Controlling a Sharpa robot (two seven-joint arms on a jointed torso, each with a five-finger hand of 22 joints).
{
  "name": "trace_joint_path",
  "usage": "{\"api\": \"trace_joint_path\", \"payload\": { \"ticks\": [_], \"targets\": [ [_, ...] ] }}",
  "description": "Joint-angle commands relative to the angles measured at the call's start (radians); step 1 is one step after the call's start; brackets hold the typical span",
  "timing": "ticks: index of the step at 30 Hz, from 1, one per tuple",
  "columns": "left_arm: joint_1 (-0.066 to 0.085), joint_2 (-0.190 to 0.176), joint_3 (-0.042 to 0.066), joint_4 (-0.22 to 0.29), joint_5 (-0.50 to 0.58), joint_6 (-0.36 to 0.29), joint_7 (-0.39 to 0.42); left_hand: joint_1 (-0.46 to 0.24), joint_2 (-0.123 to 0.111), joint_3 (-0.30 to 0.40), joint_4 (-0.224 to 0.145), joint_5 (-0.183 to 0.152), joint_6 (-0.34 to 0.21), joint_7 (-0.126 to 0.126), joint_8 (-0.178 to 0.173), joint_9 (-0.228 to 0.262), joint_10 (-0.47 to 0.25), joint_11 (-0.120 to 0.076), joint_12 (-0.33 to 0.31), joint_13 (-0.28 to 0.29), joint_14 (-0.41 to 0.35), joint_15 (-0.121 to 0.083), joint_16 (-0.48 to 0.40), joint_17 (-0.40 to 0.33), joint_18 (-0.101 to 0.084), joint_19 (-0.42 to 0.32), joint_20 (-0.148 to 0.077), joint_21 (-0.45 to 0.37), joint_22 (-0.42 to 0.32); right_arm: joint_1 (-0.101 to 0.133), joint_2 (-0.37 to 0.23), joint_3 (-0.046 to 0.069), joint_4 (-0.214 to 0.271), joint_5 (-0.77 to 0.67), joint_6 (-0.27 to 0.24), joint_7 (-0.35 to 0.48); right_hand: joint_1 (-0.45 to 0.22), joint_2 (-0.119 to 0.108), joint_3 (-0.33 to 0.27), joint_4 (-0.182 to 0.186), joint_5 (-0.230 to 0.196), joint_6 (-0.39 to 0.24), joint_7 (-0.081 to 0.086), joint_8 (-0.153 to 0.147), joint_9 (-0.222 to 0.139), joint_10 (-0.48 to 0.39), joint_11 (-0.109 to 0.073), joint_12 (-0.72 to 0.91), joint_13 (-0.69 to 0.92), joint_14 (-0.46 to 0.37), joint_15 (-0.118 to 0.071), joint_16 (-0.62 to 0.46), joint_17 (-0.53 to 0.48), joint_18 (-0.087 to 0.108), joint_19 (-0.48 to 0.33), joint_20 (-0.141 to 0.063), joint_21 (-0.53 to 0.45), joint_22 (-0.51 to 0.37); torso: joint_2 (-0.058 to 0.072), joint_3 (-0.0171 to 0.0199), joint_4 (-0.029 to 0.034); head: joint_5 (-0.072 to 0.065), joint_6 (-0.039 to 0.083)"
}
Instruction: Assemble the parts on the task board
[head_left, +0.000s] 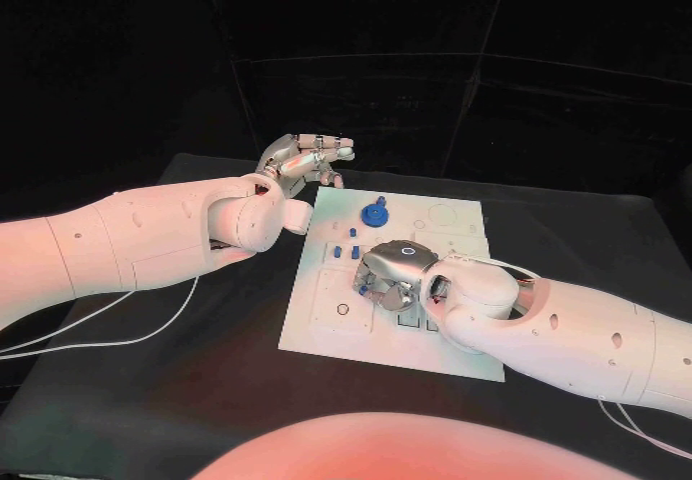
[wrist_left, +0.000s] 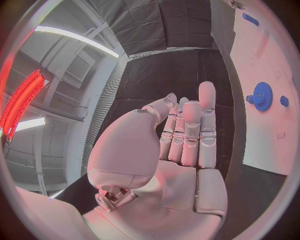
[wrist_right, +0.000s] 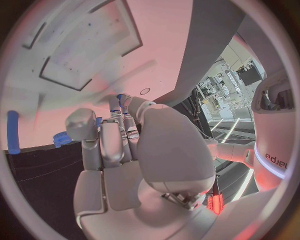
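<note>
right hand (head_left: 401, 278) is above the task board (head_left: 447, 222), fingers curled around a small blue part (head_left: 366, 287) — judged light, rigid, best pinched at its sides; whether it is held cannot be told; left hand (head_left: 300, 160) holds nothing, fingers loosely together.

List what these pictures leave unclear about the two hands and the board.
- Head view: the right hand covers the board beneath; whether it holds a blue part is unclear.
- Right wrist view: its fingers hide their tips.
- Head view: board markings too small.
- Left hand: fingers curled, holding nothing.

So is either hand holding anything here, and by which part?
The left hand holds nothing, fingers together beside the white board. The right hand is above the board with a small blue part at its fingertips; whether it grips it cannot be told.
</note>
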Motion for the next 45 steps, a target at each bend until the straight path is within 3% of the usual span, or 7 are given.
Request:
{"api": "trace_joint_path", "payload": {
  "ticks": [1,9,14,18,29,35,45],
  "targets": [
    [0.002,0.002,0.001,-0.001,0.001,0.016,0.000,-0.007,0.001,-0.004,0.002,0.005,-0.003,0.003,0.005,-0.002,-0.008,0.001,0.005,0.002,-0.007,-0.001,0.000,-0.001,0.020,-0.007,0.001,-0.006,-0.001,-0.002,-0.003,-0.009,-0.002,-0.003,0.025,-0.002,-0.015,-0.004,-0.011,0.001,0.005,0.002,0.006,0.001,0.000,-0.001,0.002,-0.005,0.001,0.035,-0.003,0.006,-0.001,-0.014,-0.003,0.005,0.001,-0.002,-0.001,-0.0001,-0.0003,-0.002,-0.002],
    [0.002,0.005,0.001,-0.003,0.001,0.024,-0.009,-0.008,0.000,-0.005,0.002,0.005,-0.005,0.003,0.005,-0.002,-0.010,0.001,0.006,0.001,-0.009,-0.001,-0.002,-0.005,0.020,-0.008,0.001,-0.007,-0.002,-0.002,-0.005,-0.013,-0.009,0.004,0.000,-0.007,-0.052,-0.019,-0.037,0.007,0.019,-0.049,0.020,-0.005,-0.006,-0.046,0.017,-0.028,-0.008,0.033,0.009,0.002,-0.008,-0.012,-0.010,0.014,-0.008,-0.015,-0.001,-0.0004,0.0013,-0.001,0.000],
    [0.002,0.006,0.001,-0.005,0.001,0.027,-0.012,-0.008,0.000,-0.006,0.002,0.005,-0.006,0.004,0.004,-0.002,-0.012,0.001,0.006,0.001,-0.010,-0.001,-0.002,-0.006,0.021,-0.008,0.002,-0.008,-0.002,-0.002,-0.006,-0.014,-0.014,0.005,-0.022,-0.020,-0.078,-0.037,-0.067,0.018,-0.036,-0.162,0.054,-0.004,-0.007,-0.140,0.052,-0.046,-0.013,-0.001,0.038,-0.054,-0.088,0.004,-0.064,0.037,-0.072,-0.115,-0.001,-0.0003,0.0004,0.002,0.001],
    [0.002,0.006,0.001,-0.006,0.001,0.029,-0.015,-0.009,-0.001,-0.006,0.002,0.005,-0.007,0.004,0.004,-0.003,-0.013,0.002,0.006,0.001,-0.011,-0.001,-0.003,-0.008,0.021,-0.008,0.002,-0.008,-0.002,-0.002,-0.010,-0.014,-0.013,0.005,-0.056,-0.024,-0.075,-0.039,-0.087,0.016,-0.041,-0.212,0.044,-0.004,-0.006,-0.181,0.050,-0.039,-0.012,-0.022,0.038,-0.079,-0.125,0.012,-0.085,0.042,-0.097,-0.151,-0.001,0.0000,-0.0002,0.002,0.001],
    [0.002,0.001,0.001,-0.007,0.001,0.033,-0.019,-0.009,-0.001,-0.006,0.002,0.005,-0.007,0.004,0.004,-0.003,-0.013,0.002,0.006,0.001,-0.011,-0.001,-0.003,-0.008,0.021,-0.008,0.002,-0.008,-0.002,0.000,-0.103,-0.012,0.084,0.023,-0.174,-0.016,-0.067,-0.031,-0.106,0.017,-0.015,-0.178,0.042,0.013,0.002,-0.170,0.045,0.009,-0.007,-0.009,0.033,-0.052,-0.103,0.008,-0.070,0.039,-0.084,-0.129,-0.002,-0.0010,-0.0014,-0.003,0.008],
    [0.002,-0.003,0.001,-0.006,0.001,0.035,-0.020,-0.009,-0.001,-0.007,0.002,0.005,-0.009,0.004,0.003,-0.003,-0.015,0.002,0.006,0.001,-0.013,0.000,-0.004,-0.011,0.021,-0.008,0.002,-0.009,-0.003,0.032,-0.181,-0.010,0.144,0.032,-0.184,-0.065,-0.076,-0.038,-0.118,0.026,-0.016,-0.169,0.038,0.014,0.002,-0.169,0.042,0.024,-0.007,-0.005,0.031,-0.044,-0.096,0.007,-0.064,0.037,-0.079,-0.122,-0.001,-0.0006,-0.0043,-0.017,0.019],
    [0.002,-0.004,0.000,-0.004,0.001,0.039,-0.020,-0.007,0.000,-0.006,0.001,0.005,-0.009,0.004,0.004,-0.003,-0.015,0.002,0.007,0.001,-0.014,0.000,-0.004,-0.012,0.021,-0.008,0.002,-0.009,-0.003,0.085,-0.260,0.035,0.125,0.068,-0.087,-0.132,-0.086,-0.065,-0.230,0.063,0.001,-0.201,0.010,0.000,-0.003,-0.247,0.035,0.039,-0.011,-0.020,0.027,-0.064,-0.133,0.010,-0.078,0.032,-0.102,-0.151,-0.001,-0.0005,0.0000,-0.052,0.038]
  ]
}}
